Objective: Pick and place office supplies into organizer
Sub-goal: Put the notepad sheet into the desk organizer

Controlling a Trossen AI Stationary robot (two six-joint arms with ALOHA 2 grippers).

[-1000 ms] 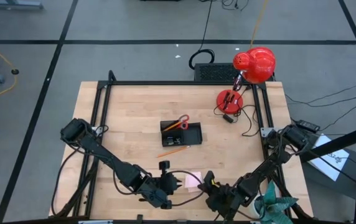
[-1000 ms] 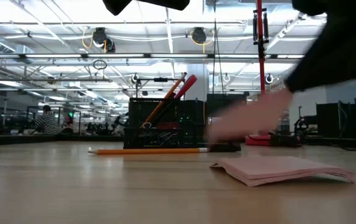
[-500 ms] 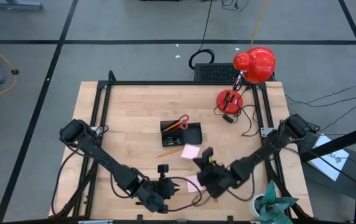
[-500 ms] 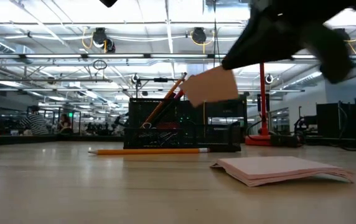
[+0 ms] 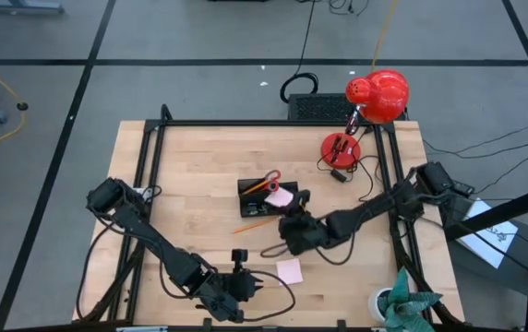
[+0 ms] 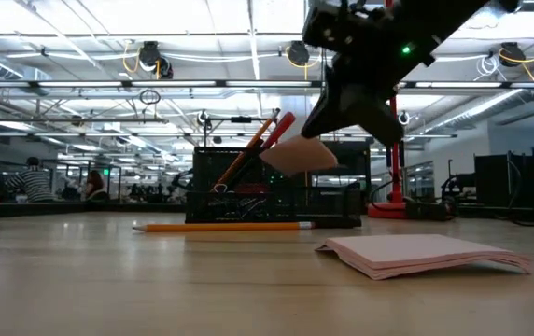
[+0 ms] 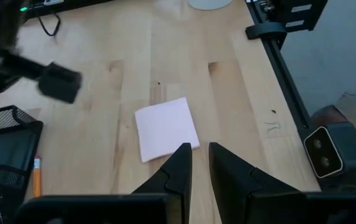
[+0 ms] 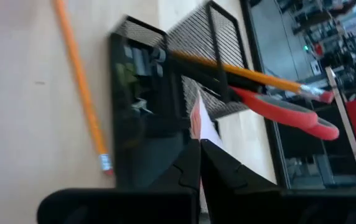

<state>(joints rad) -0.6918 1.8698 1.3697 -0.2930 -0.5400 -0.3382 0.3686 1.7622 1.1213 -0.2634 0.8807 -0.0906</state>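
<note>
table (image 5: 199, 166): pale wood, matt, faint grain
organizer (image 5: 287, 204): black wire mesh, metal, dull
sticky-note pad (image 5: 289, 270): pink paper, matt, stacked sheets
held sheet (image 6: 297, 157): thin pink paper, matt
scissors (image 8: 290, 111): red plastic handles, glossy
pencil (image 6: 222, 226): orange painted wood, smooth
lamp (image 5: 378, 95): red, glossy

Black mesh organizer (image 5: 268, 195) holds red-handled scissors (image 5: 270, 177), 1 pencil (image 8: 252, 76); another pencil (image 5: 255, 224) beside; pink pad (image 5: 289, 270) apart.

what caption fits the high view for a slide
Right gripper carries a pink sticky note over the black organizer; left gripper waits near the table's front edge.
</note>
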